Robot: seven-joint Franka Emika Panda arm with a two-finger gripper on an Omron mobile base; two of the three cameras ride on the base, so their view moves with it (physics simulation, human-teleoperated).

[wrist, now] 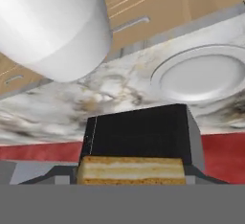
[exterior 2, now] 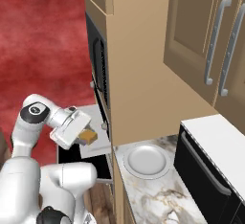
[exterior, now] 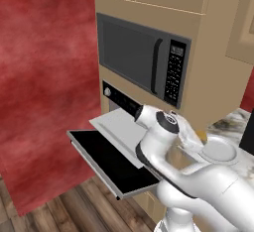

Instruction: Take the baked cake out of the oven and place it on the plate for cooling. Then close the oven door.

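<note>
Right base view: the baked cake (exterior 2: 89,136) is seen clamped between the half-closed jaws of the gripper (exterior 2: 86,137), carried above the pulled-out oven tray (exterior 2: 95,117), while the plate (exterior 2: 146,161) lies to the right on the marble counter (exterior 2: 158,194), slightly nearer

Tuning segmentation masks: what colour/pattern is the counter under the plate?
White marble with grey-brown veining on the counter under the plate; clearest in the right base view.

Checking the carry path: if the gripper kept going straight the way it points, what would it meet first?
Judging by the hand view, the black appliance on the marble counter, with the cake leading between the gripper jaws. Depth is unclear.
</note>
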